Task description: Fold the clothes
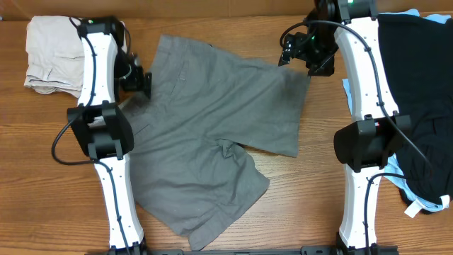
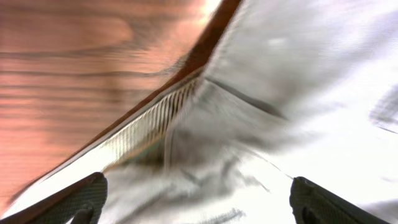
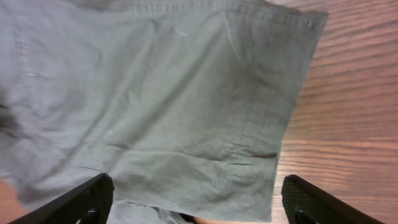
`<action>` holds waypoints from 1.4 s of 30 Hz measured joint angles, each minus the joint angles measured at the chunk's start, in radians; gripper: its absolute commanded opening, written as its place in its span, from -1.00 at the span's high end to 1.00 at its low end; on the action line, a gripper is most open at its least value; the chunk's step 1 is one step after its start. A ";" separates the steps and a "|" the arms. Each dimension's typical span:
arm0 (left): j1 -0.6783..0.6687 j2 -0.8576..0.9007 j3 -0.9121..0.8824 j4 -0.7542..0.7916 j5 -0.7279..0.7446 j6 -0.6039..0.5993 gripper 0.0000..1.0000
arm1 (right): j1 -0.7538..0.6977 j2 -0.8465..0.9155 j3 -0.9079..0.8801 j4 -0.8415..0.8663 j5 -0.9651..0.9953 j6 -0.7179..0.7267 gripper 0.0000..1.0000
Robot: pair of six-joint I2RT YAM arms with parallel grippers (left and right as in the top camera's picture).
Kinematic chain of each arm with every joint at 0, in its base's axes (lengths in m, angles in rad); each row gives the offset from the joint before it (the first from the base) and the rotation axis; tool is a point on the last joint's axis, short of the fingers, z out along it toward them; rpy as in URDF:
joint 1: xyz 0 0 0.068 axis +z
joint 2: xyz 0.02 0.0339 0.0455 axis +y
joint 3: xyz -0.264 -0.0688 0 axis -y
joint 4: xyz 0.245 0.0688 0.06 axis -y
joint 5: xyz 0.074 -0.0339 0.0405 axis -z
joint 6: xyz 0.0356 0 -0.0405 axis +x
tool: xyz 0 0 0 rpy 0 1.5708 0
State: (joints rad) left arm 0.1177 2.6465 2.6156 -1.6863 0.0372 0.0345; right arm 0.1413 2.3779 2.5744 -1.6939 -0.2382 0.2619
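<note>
The clothes in hand are grey shorts (image 1: 212, 134), lying spread in the middle of the table, with one leg laid across toward the upper right. My left gripper (image 1: 141, 81) hovers at their left edge. In the left wrist view, blurred, its fingers (image 2: 87, 199) stand wide apart and open over the pale cloth (image 2: 298, 74) and a stitched edge (image 2: 155, 121). My right gripper (image 1: 301, 57) sits at the leg's upper right corner. In the right wrist view it (image 3: 196, 205) is open well above the shorts (image 3: 174, 93), holding nothing.
A beige garment (image 1: 49, 57) lies bunched at the back left corner. On the right, a black garment (image 1: 417, 106) lies over a light-blue one (image 1: 417, 202), beside the right arm. Bare wooden table (image 1: 311, 191) shows in front of the shorts.
</note>
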 measured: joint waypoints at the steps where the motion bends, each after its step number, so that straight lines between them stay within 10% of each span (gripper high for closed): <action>1: 0.000 -0.033 0.011 0.003 0.002 -0.002 -1.00 | 0.011 0.000 -0.013 0.000 0.015 0.017 -0.85; 14: 0.000 -0.532 0.095 0.137 0.019 -0.002 -1.00 | 0.141 0.000 -0.353 0.121 0.257 0.237 -0.92; 42: -0.128 -0.532 0.092 0.165 0.034 0.008 -1.00 | 0.096 -0.131 -0.886 0.780 0.351 0.208 -0.76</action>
State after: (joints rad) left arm -0.0101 2.1143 2.7075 -1.5215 0.0711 0.0422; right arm 0.2375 2.2467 1.6882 -0.9134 0.1131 0.4702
